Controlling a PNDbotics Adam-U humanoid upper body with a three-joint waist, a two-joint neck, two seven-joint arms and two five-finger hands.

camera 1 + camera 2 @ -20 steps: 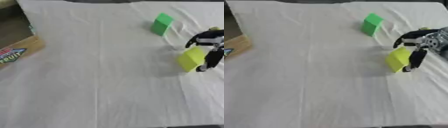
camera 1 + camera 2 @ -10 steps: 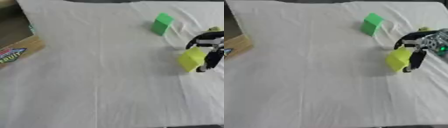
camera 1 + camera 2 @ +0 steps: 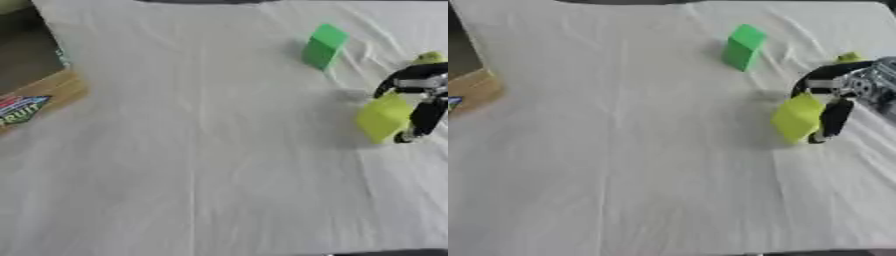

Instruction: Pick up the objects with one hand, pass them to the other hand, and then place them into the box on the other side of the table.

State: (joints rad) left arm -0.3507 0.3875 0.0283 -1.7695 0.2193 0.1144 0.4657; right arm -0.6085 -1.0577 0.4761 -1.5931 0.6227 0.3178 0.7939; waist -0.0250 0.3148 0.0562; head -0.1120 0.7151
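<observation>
The yellow-green block (image 3: 797, 117) rests by the right robot hand (image 3: 833, 102), fingers open beside it, on the white-clothed tabletop (image 3: 640, 165). A clean lift is judged needed, the block kept exposed for the handover. The green block (image 3: 744, 46) stands beyond the robot hand, the cardboard box (image 3: 31, 82) far across.

The right hand (image 3: 839, 97) comes in from the right edge of the view. It is black with silver parts. Its fingers (image 3: 830, 121) curl downward and the thumb arches over the top, spread apart. The left hand does not show.
</observation>
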